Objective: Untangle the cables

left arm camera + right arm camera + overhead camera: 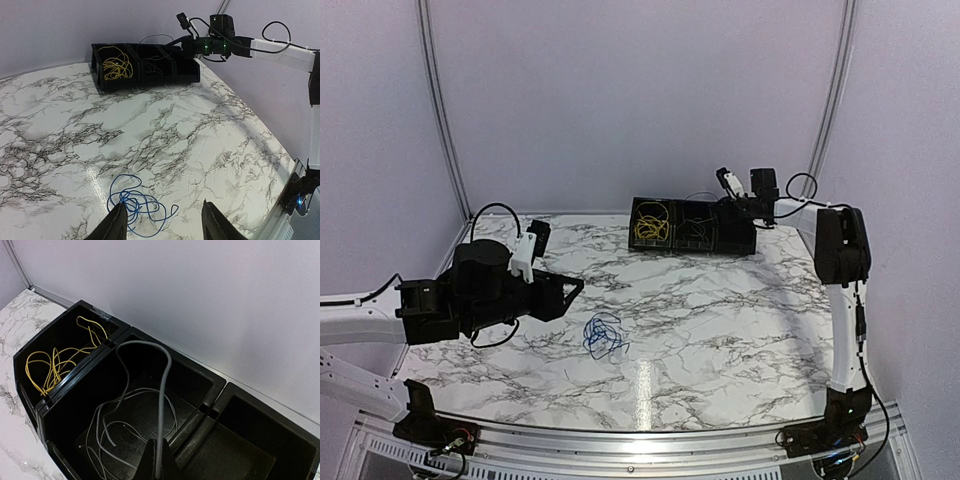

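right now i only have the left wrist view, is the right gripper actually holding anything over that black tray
observer: Yes. The right gripper is shut on the grey cable, which arches up from its fingertips.
operator: where does the rest of it lie
observer: Loosely coiled on the floor of the middle compartment of the black tray.
operator: anything in the section beyond that
observer: No. The end compartment, the one farthest from the yellow cable, looks bare.

Robot lab enclosure: plain lilac walls (620, 100), metal corner poles (442, 120), marble-print table (740, 330), aluminium edge rail (620, 443).
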You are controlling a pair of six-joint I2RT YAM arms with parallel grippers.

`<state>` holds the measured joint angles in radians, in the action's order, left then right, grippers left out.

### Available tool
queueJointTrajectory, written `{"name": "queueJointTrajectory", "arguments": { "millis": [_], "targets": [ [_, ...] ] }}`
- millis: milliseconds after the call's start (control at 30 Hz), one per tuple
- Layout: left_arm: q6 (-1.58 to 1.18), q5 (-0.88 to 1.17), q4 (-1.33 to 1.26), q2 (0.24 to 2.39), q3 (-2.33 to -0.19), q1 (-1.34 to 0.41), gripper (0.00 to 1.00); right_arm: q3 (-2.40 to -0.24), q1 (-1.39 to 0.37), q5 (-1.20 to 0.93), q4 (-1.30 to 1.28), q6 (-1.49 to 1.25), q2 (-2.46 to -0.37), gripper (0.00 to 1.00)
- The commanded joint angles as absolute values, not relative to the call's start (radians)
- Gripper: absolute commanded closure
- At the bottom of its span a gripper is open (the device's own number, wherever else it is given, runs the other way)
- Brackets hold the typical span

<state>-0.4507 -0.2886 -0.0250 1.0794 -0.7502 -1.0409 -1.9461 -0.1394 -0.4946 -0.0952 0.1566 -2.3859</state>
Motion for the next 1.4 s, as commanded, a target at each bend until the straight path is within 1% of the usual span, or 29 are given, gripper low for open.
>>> {"name": "queueJointTrajectory", "arguments": {
  "millis": [0,133,300,600,867,1133,1200,1233,1300,1367],
  "targets": [
    [-0.464,-0.290,-0.039,1.070,-0.749,-1.045,0.47,-1.980,-0.164,-0.492,-0.132,0.162,-2.359,1.00],
    [-0.468,-0.292,-0.043,1.068,-0.747,-1.045,0.47,-1.997,-0.186,-0.467,-0.149,0.171,-2.376,1.00],
    [-0.471,-0.290,-0.044,1.071,-0.746,-1.045,0.47,-2.032,-0.228,-0.353,-0.177,0.199,-2.389,1.00],
    [-0.482,-0.283,-0.048,1.072,-0.741,-1.045,0.47,-2.075,-0.261,-0.235,-0.219,0.208,-2.434,1.00],
    [-0.498,-0.285,-0.055,1.060,-0.728,-1.045,0.47,-2.103,-0.285,-0.180,-0.270,0.226,-2.471,1.00],
    [-0.502,-0.278,-0.065,1.066,-0.725,-1.046,0.47,-2.096,-0.290,-0.186,-0.294,0.223,-2.457,0.99],
    [-0.502,-0.278,-0.068,1.066,-0.723,-1.046,0.47,-2.084,-0.289,-0.193,-0.298,0.221,-2.434,0.94],
    [-0.502,-0.278,-0.069,1.066,-0.723,-1.046,0.47,-2.079,-0.290,-0.197,-0.302,0.220,-2.420,0.88],
    [-0.502,-0.278,-0.072,1.065,-0.719,-1.046,0.47,-2.073,-0.289,-0.203,-0.322,0.219,-2.391,0.70],
    [-0.500,-0.278,-0.076,1.062,-0.712,-1.045,0.47,-2.071,-0.289,-0.201,-0.352,0.217,-2.358,0.60]
  ]
}}
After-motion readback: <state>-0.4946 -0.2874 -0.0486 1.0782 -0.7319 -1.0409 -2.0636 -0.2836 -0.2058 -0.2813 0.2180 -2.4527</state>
